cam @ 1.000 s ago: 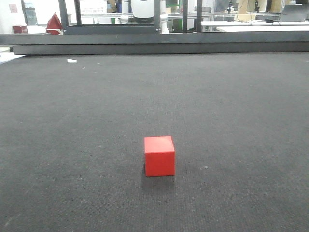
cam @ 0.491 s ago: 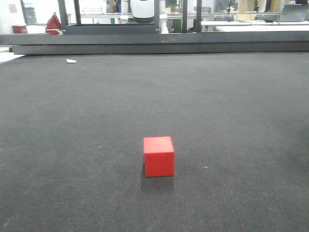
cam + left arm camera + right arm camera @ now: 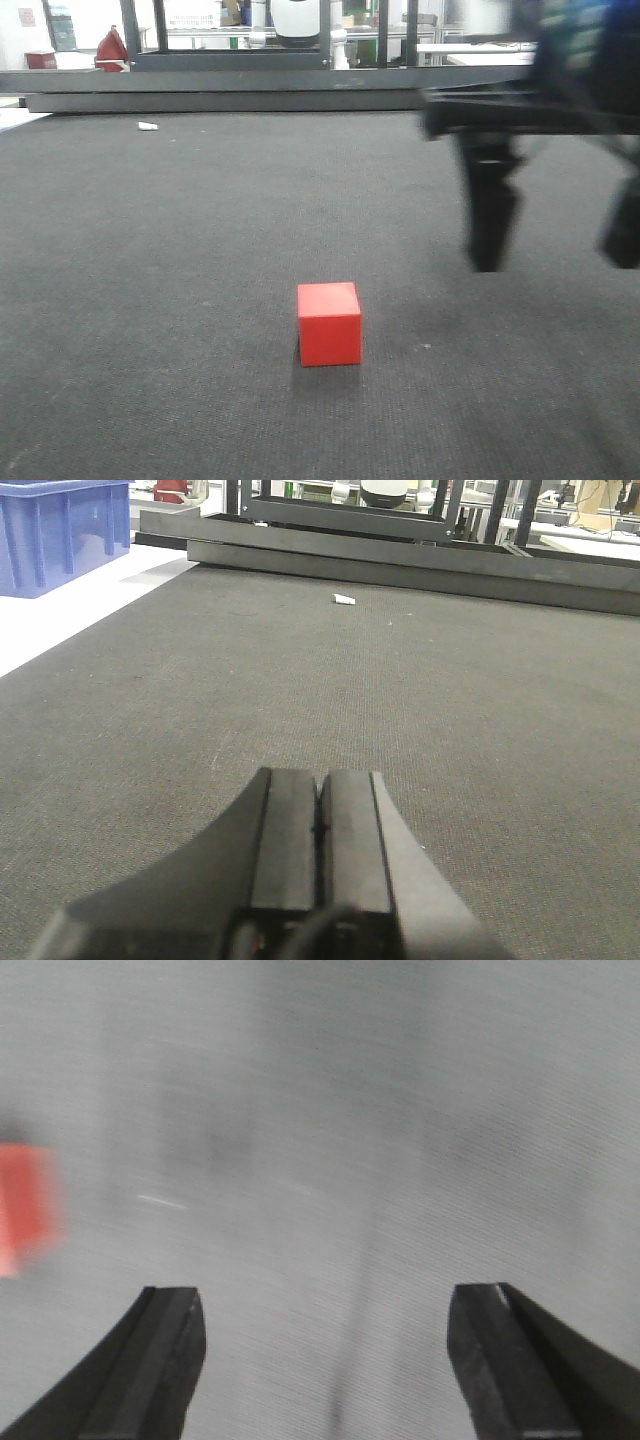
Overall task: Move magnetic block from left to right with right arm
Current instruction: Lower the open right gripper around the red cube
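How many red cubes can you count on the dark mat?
1. The red cube sits on the mat near the front centre, left of the open right gripper. No other shows.

The magnetic block (image 3: 329,323) is finished in smooth, matt red. The table mat (image 3: 150,250) is seen as dark grey, finely woven and rough. The left gripper (image 3: 320,790) and right gripper (image 3: 327,1305) are finished in matt black, apparently plastic. The blue crate (image 3: 60,530) is moulded in smooth plastic.

A dark grey woven mat (image 3: 150,250) carries the magnetic block (image 3: 329,323). A small white scrap (image 3: 148,126) lies well behind the block, leftward in the front view.
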`<state>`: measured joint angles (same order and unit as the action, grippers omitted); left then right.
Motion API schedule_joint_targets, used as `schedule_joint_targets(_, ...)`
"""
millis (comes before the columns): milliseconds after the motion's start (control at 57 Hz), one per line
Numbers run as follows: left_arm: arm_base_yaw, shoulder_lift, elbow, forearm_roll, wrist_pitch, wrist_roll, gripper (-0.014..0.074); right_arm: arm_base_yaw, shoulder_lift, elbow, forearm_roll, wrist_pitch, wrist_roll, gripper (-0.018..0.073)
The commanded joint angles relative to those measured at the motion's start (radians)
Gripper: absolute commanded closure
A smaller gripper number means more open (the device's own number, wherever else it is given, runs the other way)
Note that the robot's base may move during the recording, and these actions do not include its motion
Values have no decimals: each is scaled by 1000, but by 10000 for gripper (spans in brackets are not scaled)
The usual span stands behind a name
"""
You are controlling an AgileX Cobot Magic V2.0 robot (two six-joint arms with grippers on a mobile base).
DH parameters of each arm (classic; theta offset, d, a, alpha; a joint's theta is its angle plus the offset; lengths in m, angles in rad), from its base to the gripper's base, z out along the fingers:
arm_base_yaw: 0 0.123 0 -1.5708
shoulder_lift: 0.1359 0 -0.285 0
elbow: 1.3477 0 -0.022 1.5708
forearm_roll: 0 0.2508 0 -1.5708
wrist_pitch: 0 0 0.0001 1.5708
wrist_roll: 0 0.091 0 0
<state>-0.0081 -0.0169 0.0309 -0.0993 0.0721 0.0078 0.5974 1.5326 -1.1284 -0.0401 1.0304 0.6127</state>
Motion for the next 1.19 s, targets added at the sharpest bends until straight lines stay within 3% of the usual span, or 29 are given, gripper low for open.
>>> schedule_joint_targets(0, 0, -5, 10, -3, -85, -8, 722, 37, 32, -107, 0, 16, 7, -42)
schedule_joint_targets(368, 0, -5, 10, -3, -85, -8, 722, 143, 207, -318, 40, 64, 29, -42)
schedule_joint_targets(561, 0, -5, 10, -3, -85, -8, 722, 174, 260, -348, 47, 60, 59, -42)
schedule_joint_targets(1175, 0, -5, 10, -3, -85, -8, 722, 186, 340, -348, 60, 19, 121, -15)
